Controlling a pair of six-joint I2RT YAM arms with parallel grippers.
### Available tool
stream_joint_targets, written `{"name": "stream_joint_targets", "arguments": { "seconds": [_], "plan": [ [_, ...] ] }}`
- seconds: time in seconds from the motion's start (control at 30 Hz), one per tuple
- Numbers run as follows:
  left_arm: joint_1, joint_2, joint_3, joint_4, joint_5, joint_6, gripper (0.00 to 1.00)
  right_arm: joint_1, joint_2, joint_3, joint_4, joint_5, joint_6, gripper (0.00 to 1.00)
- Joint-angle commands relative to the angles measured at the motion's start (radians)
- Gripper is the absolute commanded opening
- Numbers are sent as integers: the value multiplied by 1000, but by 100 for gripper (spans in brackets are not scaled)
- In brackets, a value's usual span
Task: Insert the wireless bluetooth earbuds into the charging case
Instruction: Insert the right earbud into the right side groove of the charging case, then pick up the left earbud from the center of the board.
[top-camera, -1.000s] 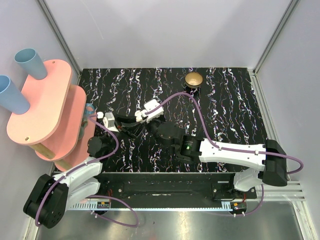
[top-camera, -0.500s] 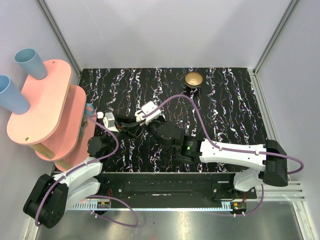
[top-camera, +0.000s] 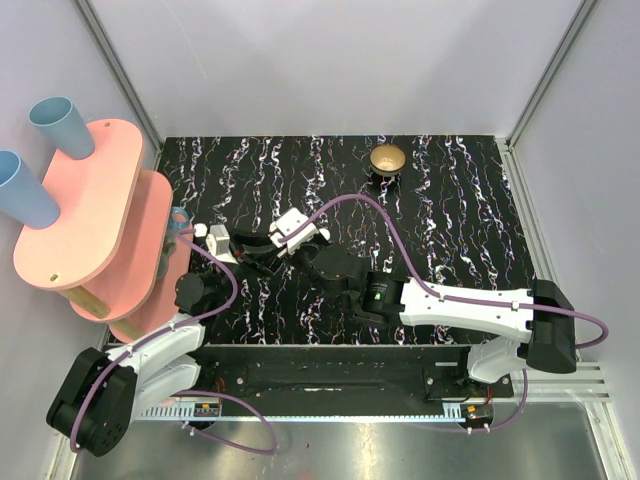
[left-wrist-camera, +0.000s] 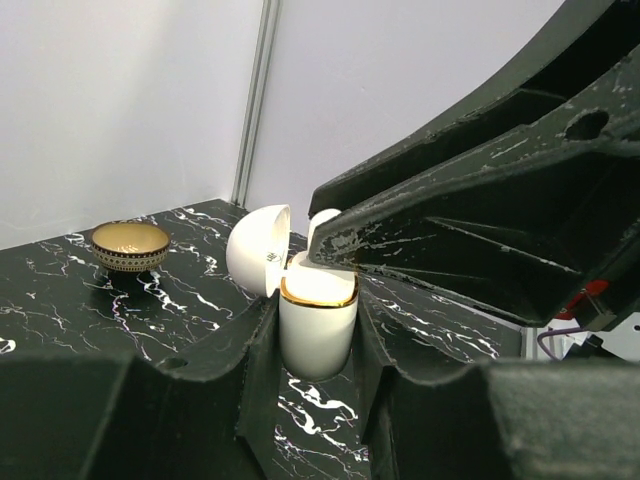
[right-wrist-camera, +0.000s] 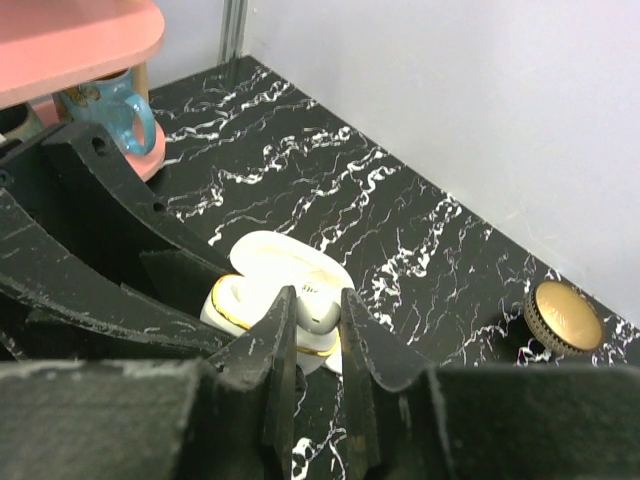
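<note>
Clamping the charging case (left-wrist-camera: 318, 325) upright by its body, the left gripper (top-camera: 252, 250) sits at 9 o'clock from the centre of the surface (top-camera: 460, 220). The case lid (left-wrist-camera: 255, 250) stands open. Nearly closed, the right gripper (right-wrist-camera: 317, 300) pinches one earbud (left-wrist-camera: 324, 219) at the case mouth. A gold dish (left-wrist-camera: 130, 243) stands near 1 o'clock.

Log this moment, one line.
left gripper shut on open white gold-rimmed charging case | right gripper shut on glossy white earbud | earbud at case mouth

No readable text, tiny dark marking (left-wrist-camera: 270, 257) inside lid of charging case (left-wrist-camera: 317, 320), possibly lettering, illegible
</note>
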Motion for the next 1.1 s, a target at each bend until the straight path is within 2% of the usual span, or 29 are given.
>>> {"name": "stream_joint_targets", "arguments": {
  "seconds": [0.0, 0.07, 0.27, 0.37, 0.43, 0.53, 0.57, 0.67, 0.77, 1.07],
  "plan": [
    [-1, -12, 31, 406, -29, 17, 0, 6, -32, 15, -87, -57, 35, 0],
    [-2, -12, 31, 408, -31, 19, 0, 8, -35, 15, -104, -69, 48, 0],
    [-1, -10, 33, 406, -29, 23, 0, 8, -38, 30, -136, -56, 66, 15],
    [-1, -7, 33, 406, -25, 25, 0, 6, -41, 43, -136, -56, 72, 30],
    [-1, -7, 31, 406, -23, 28, 0, 6, -47, 50, -133, -60, 75, 44],
    [-1, -7, 31, 406, -20, 32, 0, 8, -61, 57, -126, -71, 86, 47],
    [-1, -6, 30, 406, -22, 32, 0, 8, -66, 57, -120, -74, 87, 54],
    [-1, -6, 27, 406, -20, 37, 0, 8, -93, 50, -112, -95, 106, 56],
    [-1, -3, 24, 406, -22, 42, 0, 6, -135, 44, -107, -108, 138, 64],
    [-1, -4, 13, 406, -20, 57, 0, 5, -288, -3, -86, -105, 202, 70]
  ]
}}
